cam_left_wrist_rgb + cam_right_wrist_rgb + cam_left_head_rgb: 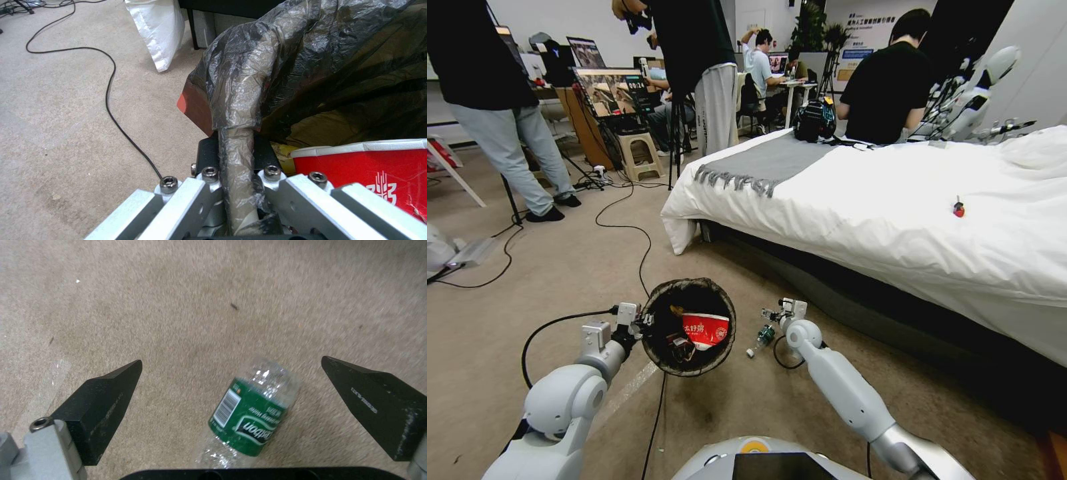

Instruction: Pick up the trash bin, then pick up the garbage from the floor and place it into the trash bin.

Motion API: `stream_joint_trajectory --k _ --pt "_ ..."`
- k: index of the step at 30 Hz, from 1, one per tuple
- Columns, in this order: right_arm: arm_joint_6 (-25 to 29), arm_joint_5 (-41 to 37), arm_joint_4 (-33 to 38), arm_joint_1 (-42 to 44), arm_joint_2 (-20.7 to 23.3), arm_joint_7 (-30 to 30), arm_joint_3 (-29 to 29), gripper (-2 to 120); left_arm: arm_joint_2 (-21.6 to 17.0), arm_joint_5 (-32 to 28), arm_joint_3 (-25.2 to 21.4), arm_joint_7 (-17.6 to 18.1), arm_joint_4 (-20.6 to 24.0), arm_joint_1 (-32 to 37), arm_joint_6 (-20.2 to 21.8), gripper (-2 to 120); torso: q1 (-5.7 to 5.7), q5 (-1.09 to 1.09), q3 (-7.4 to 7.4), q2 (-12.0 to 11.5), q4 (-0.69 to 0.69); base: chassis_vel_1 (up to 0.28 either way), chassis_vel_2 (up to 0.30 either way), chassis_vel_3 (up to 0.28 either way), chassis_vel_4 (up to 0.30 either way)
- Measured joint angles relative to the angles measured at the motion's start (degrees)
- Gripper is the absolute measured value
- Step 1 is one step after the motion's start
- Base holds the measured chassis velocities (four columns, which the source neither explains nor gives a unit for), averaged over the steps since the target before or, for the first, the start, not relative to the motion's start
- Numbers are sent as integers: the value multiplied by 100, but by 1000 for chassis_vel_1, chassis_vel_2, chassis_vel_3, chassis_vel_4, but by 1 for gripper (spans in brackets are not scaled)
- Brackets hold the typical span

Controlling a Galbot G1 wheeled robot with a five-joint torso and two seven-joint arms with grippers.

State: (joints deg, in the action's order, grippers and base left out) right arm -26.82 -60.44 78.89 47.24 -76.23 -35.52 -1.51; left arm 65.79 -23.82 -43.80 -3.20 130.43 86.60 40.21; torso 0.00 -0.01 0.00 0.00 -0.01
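Pincer clamped on bin rim

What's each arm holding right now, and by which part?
Left gripper: jaws shut on the trash bin at its bag-covered rim. Right gripper: nothing, open over the bottle.

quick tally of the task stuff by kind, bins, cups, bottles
trash bin: 1, held by the rim in the left hand
red-and-white paper cup: 1, inside the bin
green-labelled plastic bottle: 1, lying on the floor between the open right hand fingers
total: 3
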Motion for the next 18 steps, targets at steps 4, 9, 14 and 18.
stream_joint_trajectory --k 4,9,14,18 --pt "1 -41 -230 -78 -111 -86 -4 100 4 0 3 -13 -9 -4 -4 1 0 0 0 0 1 0 0 0 0" --pt "15 -26 -436 -137 -174 -101 -4 100 3 -1 -1 -36 -19 -5 -9 1 0 0 0 0 0 0 0 0 0" --pt "104 62 -682 -178 -285 -211 -7 100 -17 -12 -16 -59 -47 -9 -17 1 0 0 0 0 0 0 0 0 0" --pt "151 96 -891 -201 -410 -283 -20 100 -19 -21 -4 -59 -63 -22 -23 1 0 0 0 0 1 0 0 0 0"
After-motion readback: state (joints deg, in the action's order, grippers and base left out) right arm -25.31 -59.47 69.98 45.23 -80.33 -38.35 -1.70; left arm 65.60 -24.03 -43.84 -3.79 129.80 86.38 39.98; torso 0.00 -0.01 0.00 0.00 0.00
